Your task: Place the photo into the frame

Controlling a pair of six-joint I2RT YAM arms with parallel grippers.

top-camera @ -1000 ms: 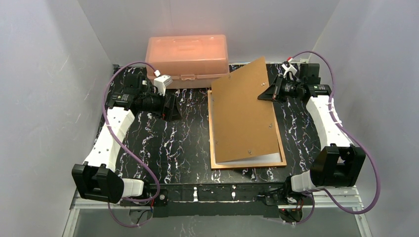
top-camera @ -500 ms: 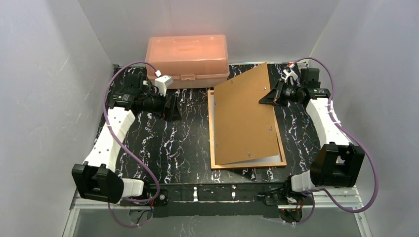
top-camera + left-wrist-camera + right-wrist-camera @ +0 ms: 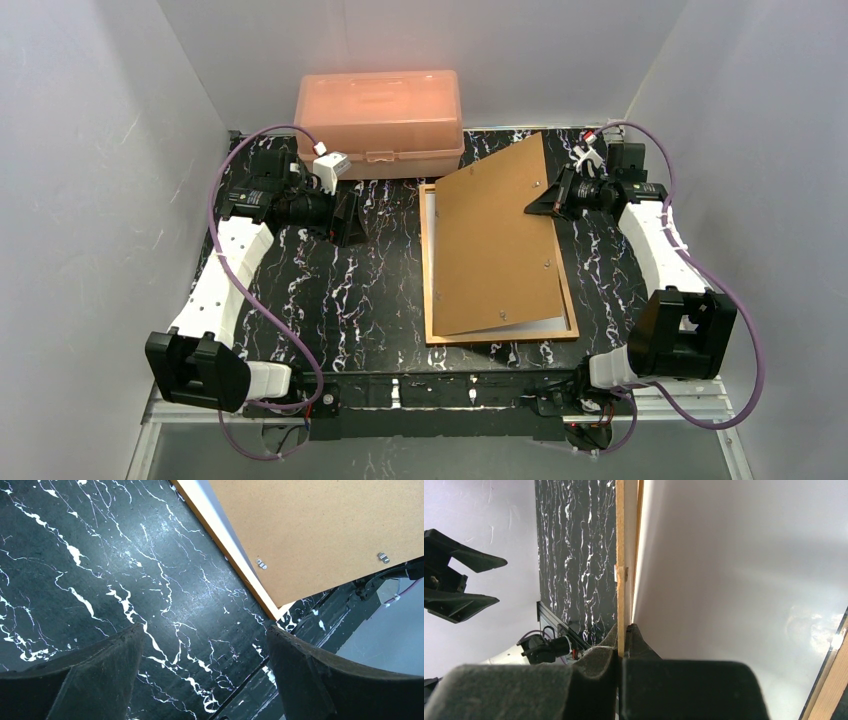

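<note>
frame (image 3: 500,336): flat on the table (image 3: 330,300), right of centre, near rail close to the table's near edge.
photo (image 3: 535,325): white strip showing inside the frame's near and left rails. Reads as the print face down, white back up, mostly hidden under the board.
backing board (image 3: 495,240): tilted and skewed over the frame, near end down, far-right side lifted.
right claw (image 3: 540,200): clamped on the board's far-right edge, holding it up.
left claw (image 3: 350,218): jaws wide, empty, over the table's far-left part, well apart from the frame.
pink plastic box (image 3: 378,110): far edge, closed.
progress: photo looks seated. Left to do: square the board, lower it into the frame.
</note>
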